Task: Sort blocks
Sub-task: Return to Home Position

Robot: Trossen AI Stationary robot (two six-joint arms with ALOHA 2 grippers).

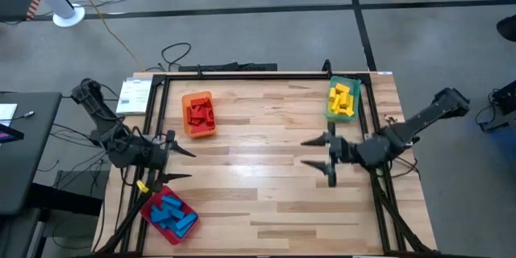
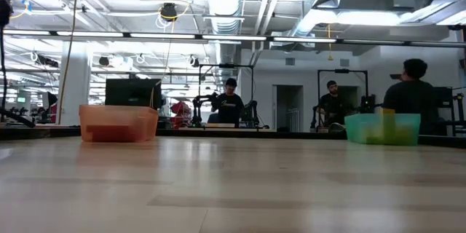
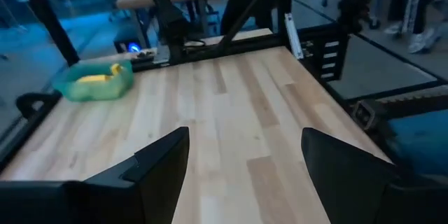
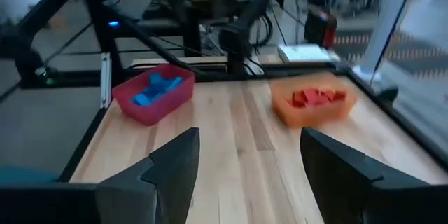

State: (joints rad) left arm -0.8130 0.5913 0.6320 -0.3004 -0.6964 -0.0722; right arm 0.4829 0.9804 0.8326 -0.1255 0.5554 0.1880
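The blocks lie sorted by colour in three trays. Red blocks (image 1: 198, 112) fill the orange tray (image 1: 199, 131) at the far left. Yellow blocks (image 1: 342, 98) sit in the green tray (image 1: 331, 111) at the far right. Blue blocks (image 1: 172, 214) rest in the red tray (image 1: 153, 207) at the near left corner. My left gripper (image 1: 182, 164) hangs open above the table's left edge, between the orange and red trays, with nothing between its fingers. My right gripper (image 1: 314, 151) hangs open right of the middle, pointing left, and is likewise empty.
A black frame (image 1: 242, 74) borders the table's far edge and sides. The bare wooden tabletop (image 1: 258, 177) stretches between the two grippers. In the low view, people (image 2: 230, 102) sit beyond the table's far edge.
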